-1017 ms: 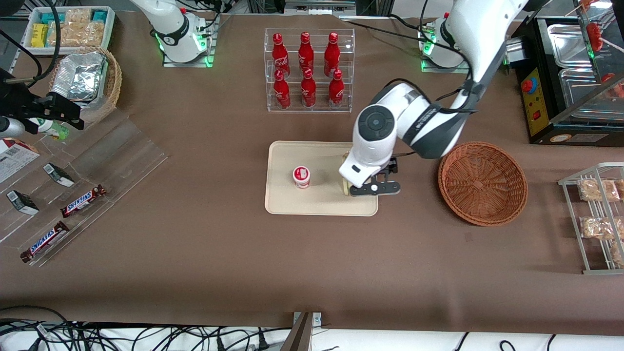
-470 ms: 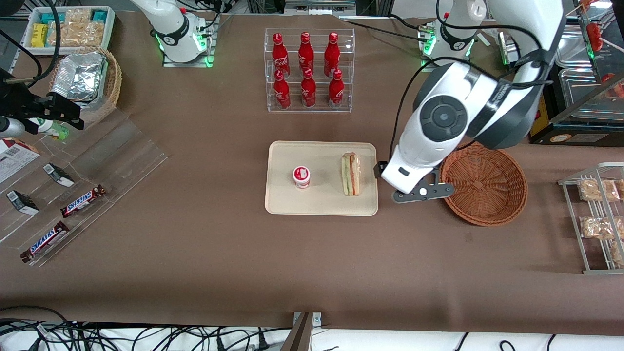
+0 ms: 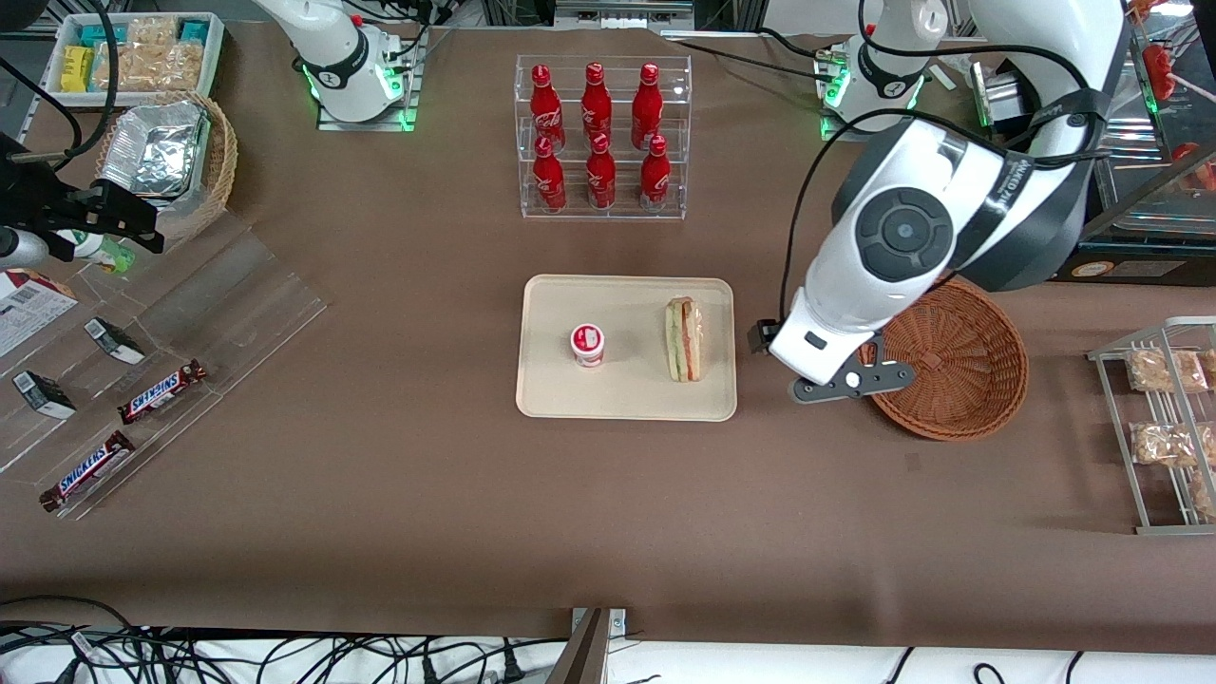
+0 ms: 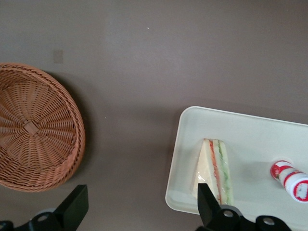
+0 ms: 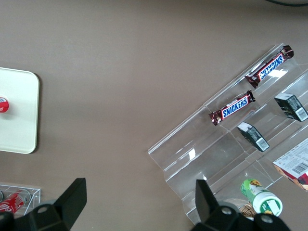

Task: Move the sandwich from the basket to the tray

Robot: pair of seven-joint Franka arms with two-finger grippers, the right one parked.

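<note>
The sandwich (image 3: 683, 339) (image 4: 215, 168), a wrapped wedge with red, green and yellow layers, lies on the cream tray (image 3: 627, 404) (image 4: 250, 134), on the side nearest the basket. The reddish-brown wicker basket (image 3: 950, 366) (image 4: 33, 127) has nothing in it. My left gripper (image 3: 845, 380) (image 4: 139, 202) hangs open and holds nothing, raised above the bare table between tray and basket. Its black fingertips (image 4: 77, 204) are spread wide apart.
A small red-and-white cup (image 3: 588, 344) (image 4: 291, 175) stands on the tray beside the sandwich. A clear rack of red bottles (image 3: 601, 138) stands farther from the camera. A wire snack rack (image 3: 1164, 418) and a black appliance (image 3: 1092, 190) stand at the working arm's end.
One second ago the gripper was low over the tray at the sandwich. It has let the sandwich go, risen and moved toward the basket. The sandwich stays on the tray.
</note>
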